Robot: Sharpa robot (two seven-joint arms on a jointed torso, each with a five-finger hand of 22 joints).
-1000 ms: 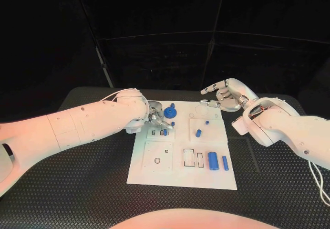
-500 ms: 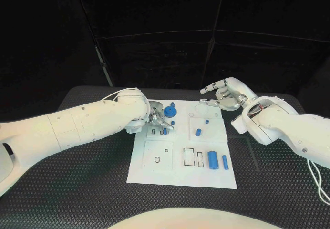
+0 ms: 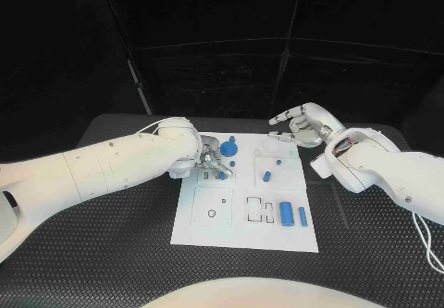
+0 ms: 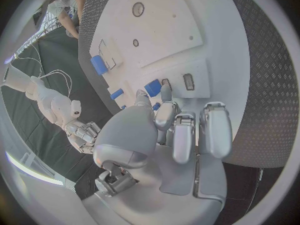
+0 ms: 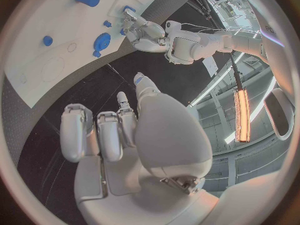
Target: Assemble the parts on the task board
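Parts (image 3: 286, 211) sit on the board (image 3: 242, 239); my left hand (image 3: 211, 162) pinches a small blue piece (image 4: 153, 88), to lower straight, right hand (image 3: 303, 126) empty, fingers apart

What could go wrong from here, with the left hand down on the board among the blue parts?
The left hand works low over the task board with its fingers at a small blue part; a sideways slip might nudge the blue gear just beside it. The part seems barely pinched, so it may drop or tilt. The right hand hovers at the board's far edge, and the two arms might crowd each other.
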